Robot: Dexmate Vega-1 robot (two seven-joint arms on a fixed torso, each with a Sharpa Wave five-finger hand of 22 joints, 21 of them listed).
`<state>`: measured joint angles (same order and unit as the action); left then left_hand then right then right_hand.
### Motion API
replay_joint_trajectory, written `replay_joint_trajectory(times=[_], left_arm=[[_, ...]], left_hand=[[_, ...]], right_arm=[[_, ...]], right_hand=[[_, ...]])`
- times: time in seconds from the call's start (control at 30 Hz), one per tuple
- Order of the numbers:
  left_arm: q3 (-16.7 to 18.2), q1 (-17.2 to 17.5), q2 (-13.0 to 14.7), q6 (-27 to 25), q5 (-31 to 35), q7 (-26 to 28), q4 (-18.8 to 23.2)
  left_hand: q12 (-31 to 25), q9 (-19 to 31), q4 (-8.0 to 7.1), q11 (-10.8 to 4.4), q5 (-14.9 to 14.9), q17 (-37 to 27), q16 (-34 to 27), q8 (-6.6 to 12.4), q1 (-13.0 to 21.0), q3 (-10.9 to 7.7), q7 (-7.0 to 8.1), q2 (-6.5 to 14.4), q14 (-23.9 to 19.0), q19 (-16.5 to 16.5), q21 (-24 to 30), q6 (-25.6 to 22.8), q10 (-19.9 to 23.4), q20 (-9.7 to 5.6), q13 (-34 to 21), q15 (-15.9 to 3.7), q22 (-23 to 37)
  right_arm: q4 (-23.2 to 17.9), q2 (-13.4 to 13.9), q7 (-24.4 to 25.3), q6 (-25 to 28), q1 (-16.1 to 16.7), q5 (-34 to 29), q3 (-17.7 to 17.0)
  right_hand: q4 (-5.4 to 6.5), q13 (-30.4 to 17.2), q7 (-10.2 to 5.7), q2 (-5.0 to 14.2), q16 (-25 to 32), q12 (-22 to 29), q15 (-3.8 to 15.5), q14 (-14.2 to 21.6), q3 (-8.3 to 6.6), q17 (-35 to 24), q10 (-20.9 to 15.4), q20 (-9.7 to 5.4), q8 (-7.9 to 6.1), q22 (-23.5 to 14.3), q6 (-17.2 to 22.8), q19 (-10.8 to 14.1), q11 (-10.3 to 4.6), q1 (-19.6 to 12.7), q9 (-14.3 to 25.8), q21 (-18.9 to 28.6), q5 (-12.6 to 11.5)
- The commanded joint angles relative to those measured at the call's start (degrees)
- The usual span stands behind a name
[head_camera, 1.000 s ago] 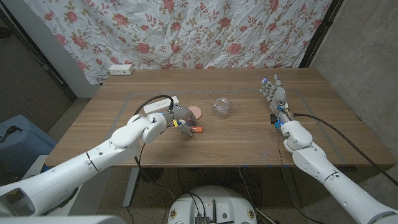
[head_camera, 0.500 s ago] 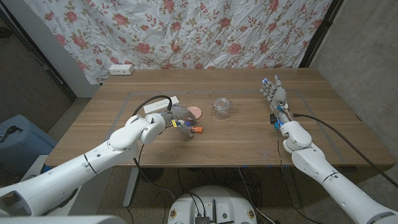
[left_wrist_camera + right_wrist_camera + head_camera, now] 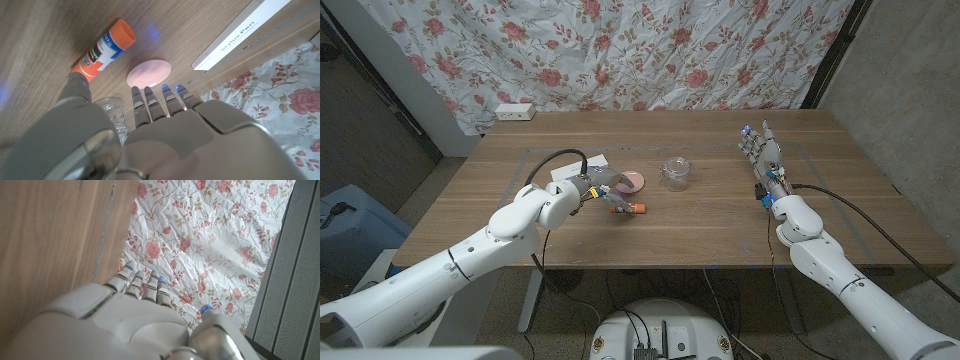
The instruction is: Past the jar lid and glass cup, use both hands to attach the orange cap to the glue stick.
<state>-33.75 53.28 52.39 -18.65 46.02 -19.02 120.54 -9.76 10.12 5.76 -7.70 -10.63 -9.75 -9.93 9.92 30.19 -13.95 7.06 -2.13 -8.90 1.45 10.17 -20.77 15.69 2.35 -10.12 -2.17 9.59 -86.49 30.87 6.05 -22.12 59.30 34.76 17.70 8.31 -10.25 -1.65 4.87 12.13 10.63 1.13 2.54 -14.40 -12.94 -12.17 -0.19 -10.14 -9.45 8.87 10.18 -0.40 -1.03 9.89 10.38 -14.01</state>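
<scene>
the left hand (image 3: 592, 187) hides part of the glue stick (image 3: 629, 208), its fingers spread, released. the right hand (image 3: 761, 152) stands with released, straight fingers.

A wooden tabletop (image 3: 700, 225) with visible grain is set before a wrinkled white cloth (image 3: 650, 50) printed with pink and red roses, which is hung across the back of the room. A white power strip (image 3: 514, 111) is laid at the tabletop's far left corner. A dark grey wall (image 3: 365, 140) is seen to the left, and a rough concrete wall (image 3: 910, 110) to the right. A blue object (image 3: 345, 235) is placed on the floor at the left. The scene is evenly lit.
</scene>
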Motion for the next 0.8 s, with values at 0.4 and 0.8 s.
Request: replay_joint_trajectory(times=[0.4,0.8], left_arm=[[4.94,1.98,-1.09,2.13,-18.82,14.41,-4.90],[4.21,0.53,-4.12,6.02,-24.44,23.54,-11.64]], left_hand=[[-0.58,0.13,-0.74,0.87,0.06,-0.03,-0.30,0.24,-1.65,-0.66,-1.35,1.90,0.20,0.89,0.68,1.01,-1.22,-0.59,-0.04,-0.32,0.08],[-1.01,0.09,-0.64,1.72,0.14,0.02,-0.40,0.61,-2.01,-1.30,-2.24,3.24,-0.14,1.57,0.78,0.40,-0.80,-0.93,-0.02,-0.35,0.04]], right_arm=[[-1.38,-0.12,-1.97,1.37,-0.21,3.13,-0.31],[0.02,-0.43,-3.31,1.68,-1.78,3.43,0.24]], right_hand=[[-0.28,-0.10,0.09,0.87,0.25,-0.01,-1.33,1.00,0.07,0.15,0.10,0.27,-0.31,-0.14,-0.20,-1.32,-0.41,-0.01,0.14,-0.17,-0.16],[-0.17,-0.05,1.17,0.77,0.46,0.20,-0.46,1.72,0.19,0.21,-0.39,-1.25,-0.48,-0.11,-0.09,-0.65,0.42,0.19,0.14,0.28,-0.15]])
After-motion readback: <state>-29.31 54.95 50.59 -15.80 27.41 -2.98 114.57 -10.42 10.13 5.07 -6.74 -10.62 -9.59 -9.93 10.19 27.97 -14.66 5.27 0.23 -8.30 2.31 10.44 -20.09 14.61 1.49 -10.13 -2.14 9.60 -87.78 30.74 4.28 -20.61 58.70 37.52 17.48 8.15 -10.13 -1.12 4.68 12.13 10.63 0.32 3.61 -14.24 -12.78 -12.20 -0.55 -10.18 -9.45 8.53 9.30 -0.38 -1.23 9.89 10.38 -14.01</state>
